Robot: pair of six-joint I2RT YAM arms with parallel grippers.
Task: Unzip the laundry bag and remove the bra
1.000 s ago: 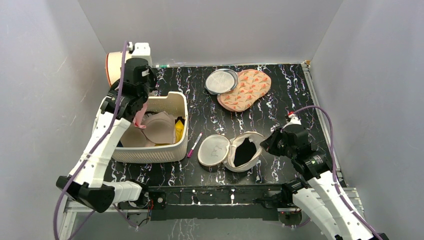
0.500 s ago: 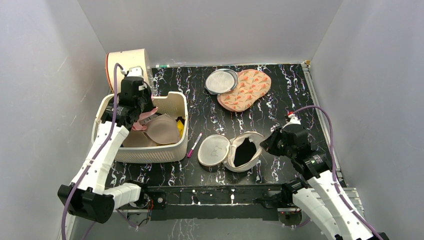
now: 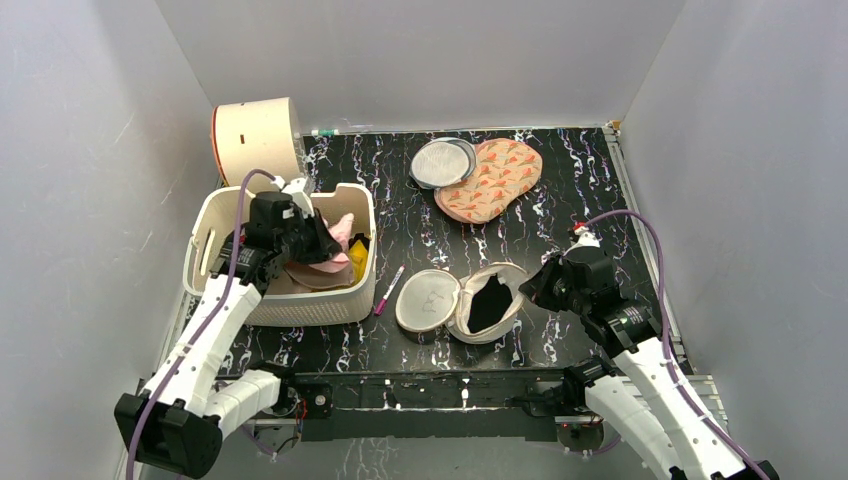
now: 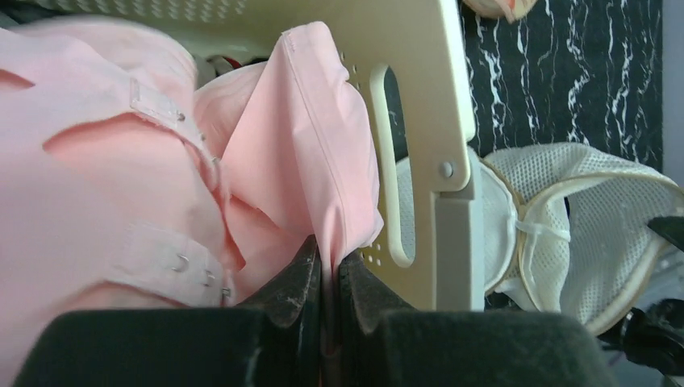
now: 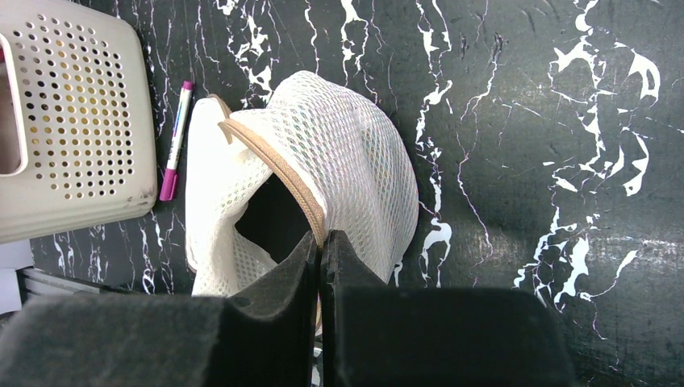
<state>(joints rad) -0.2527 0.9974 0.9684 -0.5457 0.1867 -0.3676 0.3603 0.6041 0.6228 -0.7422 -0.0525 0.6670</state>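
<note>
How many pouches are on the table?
3: the open laundry bag front centre; a grey round pouch at the back; an orange-patterned pouch beside it. The basket may hide more.

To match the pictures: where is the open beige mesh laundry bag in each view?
Top external: laundry bag lies open, front centre.
Left wrist: right side, past the basket wall.
Right wrist: centre.
Shared landmark: the white basket.
</note>
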